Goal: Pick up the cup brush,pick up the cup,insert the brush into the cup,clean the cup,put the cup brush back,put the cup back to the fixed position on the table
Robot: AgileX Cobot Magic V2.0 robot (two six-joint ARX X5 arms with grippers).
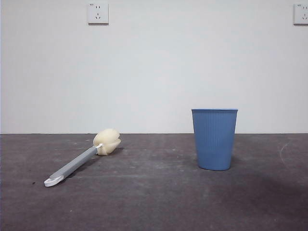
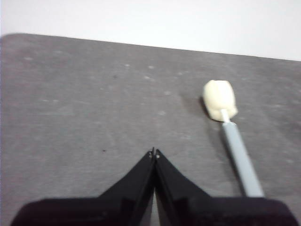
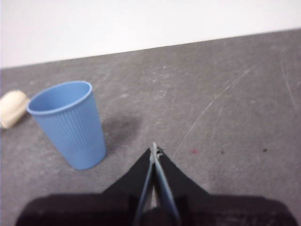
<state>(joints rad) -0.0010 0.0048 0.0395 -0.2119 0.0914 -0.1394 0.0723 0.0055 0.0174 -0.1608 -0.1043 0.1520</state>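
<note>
The cup brush point(image 1: 82, 161) lies flat on the table point(image 1: 154, 202) at the left, its cream sponge head point(image 1: 107, 141) toward the wall and its white looped end toward the camera. The blue ribbed cup point(image 1: 214, 138) stands upright right of centre, empty. Neither arm shows in the front view. My left gripper point(image 2: 154, 152) is shut with nothing in it, hovering beside the cup brush point(image 2: 235, 141). My right gripper point(image 3: 154, 149) is shut and empty too, a short way from the cup point(image 3: 70, 123); the sponge head point(image 3: 11, 108) peeks out behind the cup.
A plain white wall with two sockets point(image 1: 98, 13) rises behind the table's far edge. The table top point(image 3: 225, 108) bears pale scratches and smudges, and nothing else stands on it.
</note>
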